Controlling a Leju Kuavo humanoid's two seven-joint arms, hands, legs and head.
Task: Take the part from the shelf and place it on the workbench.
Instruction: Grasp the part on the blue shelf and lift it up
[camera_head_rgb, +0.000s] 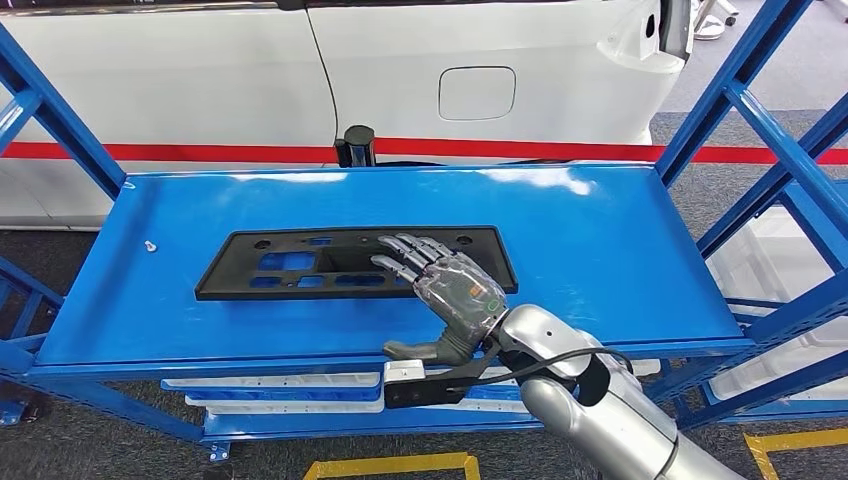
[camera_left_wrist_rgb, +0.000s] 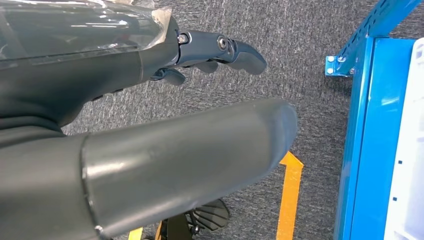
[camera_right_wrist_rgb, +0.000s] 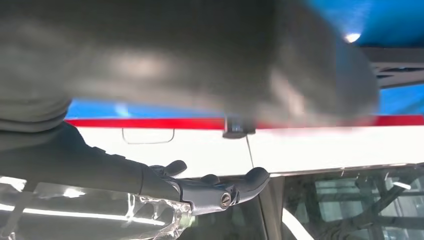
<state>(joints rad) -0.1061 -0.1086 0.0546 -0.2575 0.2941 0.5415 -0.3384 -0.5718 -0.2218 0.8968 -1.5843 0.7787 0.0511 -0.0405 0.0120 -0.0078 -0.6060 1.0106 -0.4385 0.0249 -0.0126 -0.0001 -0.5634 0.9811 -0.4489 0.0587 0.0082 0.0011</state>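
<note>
**Black part flat on the blue shelf, right hand held over it**

Black and long, the plastic part (camera_head_rgb: 355, 262) lies flat on the top deck of the blue shelf (camera_head_rgb: 600, 250), a little left of the deck's middle, with several cut-outs along its length. The right hand (camera_head_rgb: 445, 285) reaches in over the front edge of the deck and sits above the right-hand portion of the part. Its fingers (camera_head_rgb: 405, 250) are stretched forward and slightly apart over the black surface, their tips in the air well above it. The thumb (camera_head_rgb: 415, 349) sticks out toward the front edge, clear of the part. Nothing is gripped.

From the left wrist camera, the left hand (camera_left_wrist_rgb: 210, 55) hangs over grey carpet (camera_left_wrist_rgb: 300, 75) beside a blue shelf leg, its fingers loosely curled and holding nothing.

A small screw (camera_head_rgb: 150, 245) lies on the deck near its left end. Behind the shelf stands a white car (camera_head_rgb: 400, 80) above a red stripe (camera_head_rgb: 200, 152).
</note>
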